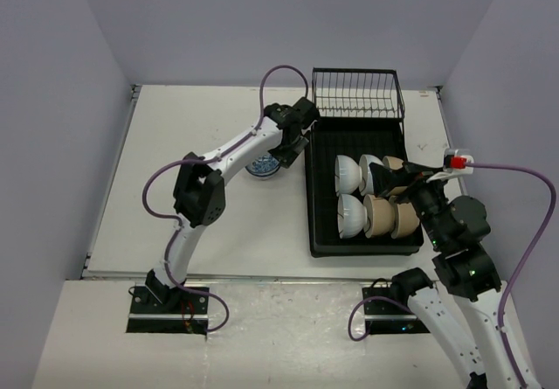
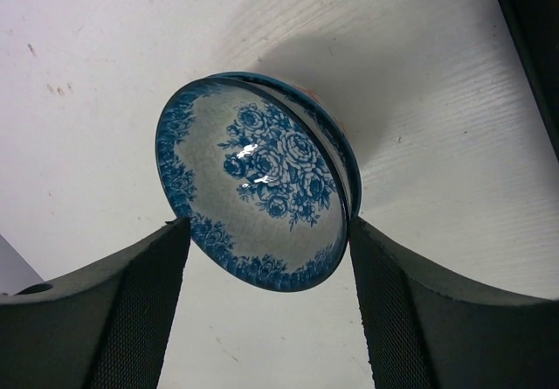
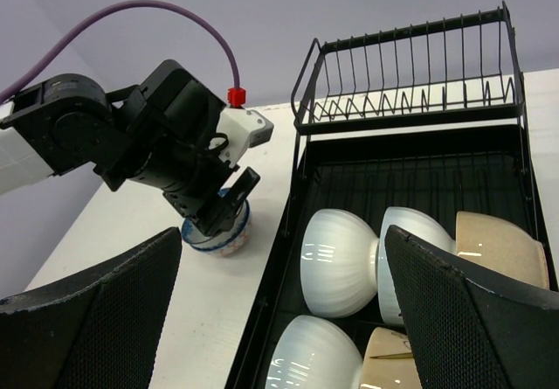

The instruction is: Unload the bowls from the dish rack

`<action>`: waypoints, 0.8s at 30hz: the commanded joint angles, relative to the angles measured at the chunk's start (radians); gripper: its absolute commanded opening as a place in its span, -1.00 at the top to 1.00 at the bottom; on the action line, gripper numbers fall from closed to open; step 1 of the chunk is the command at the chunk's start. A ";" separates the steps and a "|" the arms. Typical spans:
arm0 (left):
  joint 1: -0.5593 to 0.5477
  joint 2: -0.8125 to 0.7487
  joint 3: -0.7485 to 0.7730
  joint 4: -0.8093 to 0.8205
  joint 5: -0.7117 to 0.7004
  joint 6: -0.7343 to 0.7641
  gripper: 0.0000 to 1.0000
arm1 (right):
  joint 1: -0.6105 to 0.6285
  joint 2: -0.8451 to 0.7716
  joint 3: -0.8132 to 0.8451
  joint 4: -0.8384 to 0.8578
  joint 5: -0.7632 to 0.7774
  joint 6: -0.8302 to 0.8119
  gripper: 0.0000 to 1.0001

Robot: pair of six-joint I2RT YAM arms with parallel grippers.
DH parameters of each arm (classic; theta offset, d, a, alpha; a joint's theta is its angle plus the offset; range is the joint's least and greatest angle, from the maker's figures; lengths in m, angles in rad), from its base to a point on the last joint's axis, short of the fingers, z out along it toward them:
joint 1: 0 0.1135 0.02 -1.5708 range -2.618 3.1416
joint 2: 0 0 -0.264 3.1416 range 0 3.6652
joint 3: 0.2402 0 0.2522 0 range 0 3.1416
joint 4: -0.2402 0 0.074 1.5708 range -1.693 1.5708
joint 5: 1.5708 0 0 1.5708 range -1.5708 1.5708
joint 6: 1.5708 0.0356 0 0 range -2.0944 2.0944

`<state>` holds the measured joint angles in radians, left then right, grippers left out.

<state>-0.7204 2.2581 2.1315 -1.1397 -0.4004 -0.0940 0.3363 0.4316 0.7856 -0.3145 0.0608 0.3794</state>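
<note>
A blue-and-white patterned bowl (image 1: pixel 262 167) (image 2: pixel 262 188) sits on the table just left of the dish rack (image 1: pixel 312 223), nested in another bowl whose side shows red marks (image 3: pixel 223 236). My left gripper (image 1: pixel 286 149) (image 2: pixel 268 223) hangs over it, open, one finger (image 2: pixel 148 302) on each side of the rim. In the rack lie white bowls (image 1: pixel 348 173) (image 3: pixel 336 262) and tan bowls (image 1: pixel 382 216) (image 3: pixel 498 245) on their sides. My right gripper (image 1: pixel 384 182) (image 3: pixel 284 232) hovers open above them, holding nothing.
The black wire basket (image 1: pixel 358 96) (image 3: pixel 410 74) stands at the rack's far end. Walls close in the table at the back and on both sides. The left arm (image 3: pixel 131 135) reaches across the table beside the rack's left rim (image 3: pixel 271 284).
</note>
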 commanded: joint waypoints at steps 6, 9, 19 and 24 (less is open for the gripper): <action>0.001 -0.117 -0.048 0.069 -0.026 -0.018 -0.51 | 0.000 -0.004 0.034 0.018 -0.004 -0.019 -0.97; 0.007 -0.104 -0.067 0.072 -0.037 -0.023 -0.51 | 0.000 -0.002 0.034 0.018 -0.006 -0.019 -0.98; 0.015 -0.104 -0.108 0.104 -0.002 -0.021 -0.50 | 0.000 -0.001 0.033 0.020 -0.009 -0.019 -0.98; 0.013 -0.100 -0.140 0.126 0.015 -0.021 -0.50 | 0.000 -0.001 0.033 0.020 -0.010 -0.019 -0.98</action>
<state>-0.7128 2.1822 2.0102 -1.0561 -0.4026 -0.1047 0.3363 0.4316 0.7856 -0.3145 0.0601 0.3786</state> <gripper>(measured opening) 0.752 0.987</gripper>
